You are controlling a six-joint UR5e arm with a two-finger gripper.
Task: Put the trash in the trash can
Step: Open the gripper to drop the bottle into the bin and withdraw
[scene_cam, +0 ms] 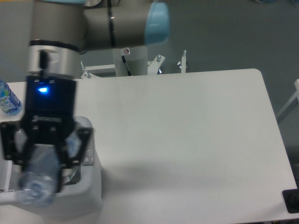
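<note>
Pretty blurry shot, but readable enough. Claw point(41, 170) hanging right over the trash can point(91, 196) at the left front corner of the white worktop point(187, 135), clenched on the clear plastic bottle point(39, 179). Bottle pointing down and toward the camera, base end lowest, sitting above the bin opening and covering most of it. Black fingers point(74, 149) pressed on either side of the bottle body. Blue light point(43, 89) glowing on the black wrist section above the claw. Can't make out any label on the held bottle, too smeared. Can't see the bin's contents either, with arm and bottle in the way. Only the bin's right wall and front rim showing, plus a bit of the grey latch plate point(87, 156). Second bottle with a blue label point(7, 100) off at the far left edge, well apart from the claw.
</note>
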